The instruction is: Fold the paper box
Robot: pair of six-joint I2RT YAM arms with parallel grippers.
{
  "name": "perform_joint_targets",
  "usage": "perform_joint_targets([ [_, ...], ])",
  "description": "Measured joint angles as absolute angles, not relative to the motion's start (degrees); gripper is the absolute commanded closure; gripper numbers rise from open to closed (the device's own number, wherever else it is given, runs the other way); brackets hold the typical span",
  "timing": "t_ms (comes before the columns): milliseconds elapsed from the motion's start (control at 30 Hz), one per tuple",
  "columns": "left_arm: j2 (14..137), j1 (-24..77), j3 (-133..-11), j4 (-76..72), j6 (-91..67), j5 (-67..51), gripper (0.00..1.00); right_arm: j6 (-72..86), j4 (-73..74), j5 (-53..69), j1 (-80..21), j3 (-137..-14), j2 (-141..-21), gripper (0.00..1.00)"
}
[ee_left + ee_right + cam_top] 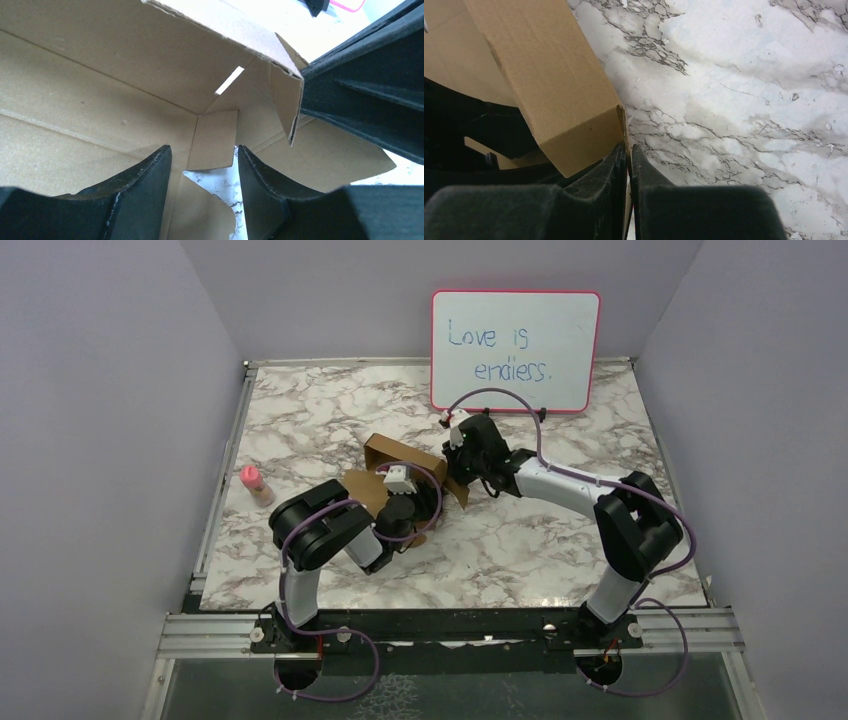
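The paper box is brown cardboard, partly raised into walls and flaps, lying at the middle of the marble table. My left gripper reaches down into it. In the left wrist view its jaws stand open over the box's inside, with a small corner flap just beyond the tips and nothing pinched. My right gripper is at the box's right side. In the right wrist view it is shut on the thin edge of a folded wall. One right finger shows in the left wrist view.
A pink-framed whiteboard with handwriting stands at the back of the table. A small pink-capped bottle stands left of the box. Pale walls close in the table on three sides.
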State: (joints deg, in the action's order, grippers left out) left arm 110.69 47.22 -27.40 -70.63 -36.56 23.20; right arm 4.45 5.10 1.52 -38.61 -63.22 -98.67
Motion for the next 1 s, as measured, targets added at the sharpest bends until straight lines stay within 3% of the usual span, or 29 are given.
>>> perform_joint_targets([
  [233, 103.6, 46.4, -22.1, -68.7, -37.4, 22.1, 0.39, 4.5, 5.2, -1.1, -38.9, -63.4, -98.9, 0.89],
  [500, 92.6, 45.4, -17.1, -60.8, -37.3, 21.8, 0.42, 4.4, 5.2, -1.3, -38.9, -63.5, -99.0, 0.89],
  [1000, 96.3, 45.2, -20.2, -55.1, -38.0, 20.5, 0.52, 4.5, 5.2, -2.8, -38.9, -64.8, -100.0, 0.9],
])
